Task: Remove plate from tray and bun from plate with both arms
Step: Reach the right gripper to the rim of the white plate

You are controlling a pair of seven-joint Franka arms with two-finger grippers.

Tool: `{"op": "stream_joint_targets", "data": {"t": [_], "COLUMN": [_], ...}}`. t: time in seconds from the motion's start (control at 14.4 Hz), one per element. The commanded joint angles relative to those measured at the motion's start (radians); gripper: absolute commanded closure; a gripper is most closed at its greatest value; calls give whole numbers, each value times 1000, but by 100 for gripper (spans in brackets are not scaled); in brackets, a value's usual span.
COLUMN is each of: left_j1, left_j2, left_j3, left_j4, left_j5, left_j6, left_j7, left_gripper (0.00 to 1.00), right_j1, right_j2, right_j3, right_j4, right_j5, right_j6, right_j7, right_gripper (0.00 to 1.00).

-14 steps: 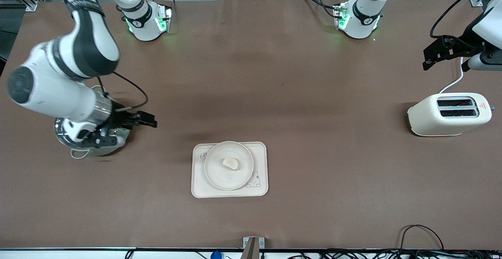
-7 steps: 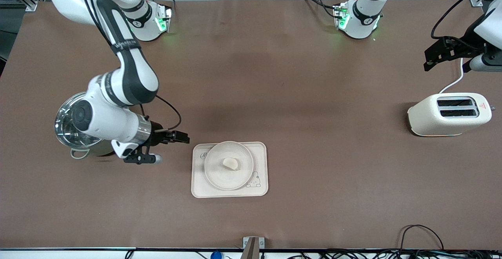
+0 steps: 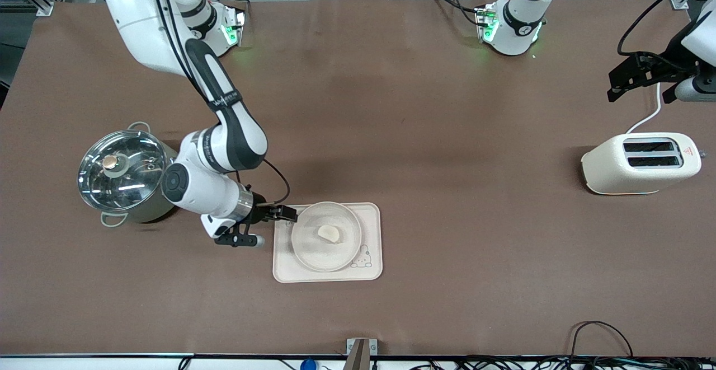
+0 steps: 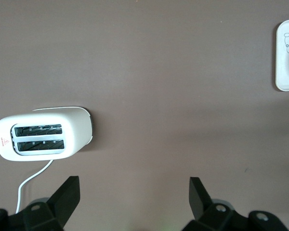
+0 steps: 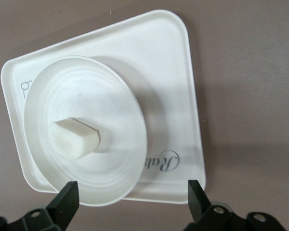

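The plate (image 3: 302,248) sits on the cream tray (image 3: 371,214) near the table's middle, with the bun (image 3: 329,233) lying on it. My right gripper (image 3: 287,213) is open and empty, low over the tray's edge toward the right arm's end of the table. In the right wrist view the plate (image 5: 89,91), the bun (image 5: 74,139) and the tray (image 5: 171,72) lie just ahead of the open right gripper (image 5: 133,199). My left gripper (image 3: 637,93) is open and empty, up in the air over the table beside the toaster; it also shows in the left wrist view (image 4: 135,197).
A steel pot with a glass lid (image 3: 120,169) stands toward the right arm's end, beside the right arm's wrist. A cream toaster (image 3: 640,163) with a white cord stands toward the left arm's end; it also shows in the left wrist view (image 4: 43,132).
The right arm has swung from over the pot toward the tray, and its gripper now reaches the tray's edge. The left gripper has hardly moved.
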Motion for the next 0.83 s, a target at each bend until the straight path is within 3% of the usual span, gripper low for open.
{"op": "stream_joint_targets", "data": {"t": [0.0,0.21,0.42,0.56,0.77], "left_j1": [4,4,4,4,3], "left_j2": [20,20,20,20,22], "left_j3": [-4,-4,-4,-4,-4], "left_j4": [22,23,23,23,25], "left_j5": [4,2,-1,-1,-4], "left_j6": [0,0,-2,-2,1], "left_j7": [-10,-10,-12,-12,-12], "left_gripper": [0,0,0,0,0], "right_j1": [0,10,16,16,16], "right_j2": [35,84,101,104,110], "right_j3": [-7,-7,-7,-7,-5], "right_j4": [33,29,26,27,30], "right_j5": [74,111,113,113,115], "right_j6": [0,121,132,132,129], "right_j7": [7,9,7,6,3], "right_gripper": [3,5,17,18,35]}}
